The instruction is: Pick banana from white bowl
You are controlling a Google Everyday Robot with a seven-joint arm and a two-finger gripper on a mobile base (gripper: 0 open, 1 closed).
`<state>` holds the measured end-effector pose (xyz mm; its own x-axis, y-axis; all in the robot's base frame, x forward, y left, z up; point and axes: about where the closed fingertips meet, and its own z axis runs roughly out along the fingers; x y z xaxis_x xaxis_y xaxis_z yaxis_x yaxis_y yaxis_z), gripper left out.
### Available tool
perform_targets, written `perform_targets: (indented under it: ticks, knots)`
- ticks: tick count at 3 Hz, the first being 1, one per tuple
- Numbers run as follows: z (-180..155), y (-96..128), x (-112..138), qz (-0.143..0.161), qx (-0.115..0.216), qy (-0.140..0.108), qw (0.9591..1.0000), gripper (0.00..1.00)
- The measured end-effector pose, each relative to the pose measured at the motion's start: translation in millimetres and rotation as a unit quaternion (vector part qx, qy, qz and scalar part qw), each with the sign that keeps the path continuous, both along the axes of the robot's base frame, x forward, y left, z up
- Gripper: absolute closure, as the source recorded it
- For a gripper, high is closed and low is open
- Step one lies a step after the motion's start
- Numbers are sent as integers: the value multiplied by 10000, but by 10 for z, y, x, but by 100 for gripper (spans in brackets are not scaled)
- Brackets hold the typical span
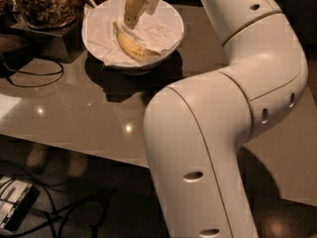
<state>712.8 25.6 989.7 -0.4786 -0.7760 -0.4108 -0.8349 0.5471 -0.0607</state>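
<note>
The banana (130, 44) lies curved in the white bowl (171, 38), on crumpled white paper, its stem end pointing to the back left. The bowl stands at the back of the grey-brown table. My gripper (140, 18) hangs over the bowl from above, open, with its cream fingers (132, 9) pointing down. The nearer fingertip is just above the banana's stem end. It holds nothing.
A glass jar of brown nuts (44, 4) stands on a dark block (47, 41) left of the bowl. A black cable (34, 78) loops on the table (74, 113) at the left. My white arm (223, 123) fills the right half. Cables and a device (15, 207) lie on the floor.
</note>
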Motion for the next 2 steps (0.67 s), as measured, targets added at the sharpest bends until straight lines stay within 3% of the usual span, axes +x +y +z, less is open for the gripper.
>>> perform_targets:
  ticks: [2]
  knots:
    - [-309, 52, 139, -118, -226, 212, 9995, 38]
